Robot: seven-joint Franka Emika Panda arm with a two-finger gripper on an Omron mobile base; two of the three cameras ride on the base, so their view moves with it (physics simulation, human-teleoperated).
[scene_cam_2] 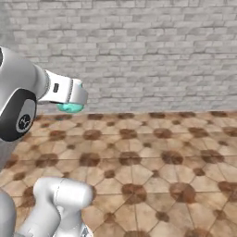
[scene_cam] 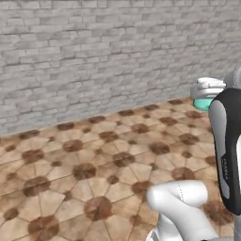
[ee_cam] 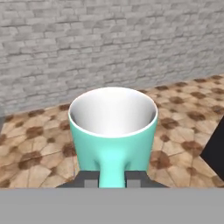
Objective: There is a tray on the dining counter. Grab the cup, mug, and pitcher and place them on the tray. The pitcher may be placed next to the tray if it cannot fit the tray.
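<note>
Brick wall [ee_cam: 109, 39] of pale grey courses behind, patterned brown-and-cream tile floor [ee_cam: 183, 113] below. Mug [ee_cam: 113, 131]: teal outside, white inside, empty, upright, mouth toward the hand camera; carried in the air well above the floor, resting on nothing. Seen as a sliver of teal under the white hand in the left base view [scene_cam: 203, 103] and in the right base view [scene_cam_2: 70, 108]. Gripper [ee_cam: 112, 180]: narrow, jaws drawn in on a teal projection at the mug's near lower side, most likely the handle or a part of the wall beside it, though which cannot be told. Fingertips [ee_cam: 89, 180] dark, pressed to either side of that projection. Held level, presumably to keep the vessel from tipping during carriage and to let it go down flat. Arm [scene_cam: 226, 146]: folded high, black-and-white link upright, hand at about wall-foot height in both base views. Tray, counter, cup and pitcher not listed from these views. Judged stage: mug in transit toward the tray, not yet set down; next need is an approach to the counter.
</note>
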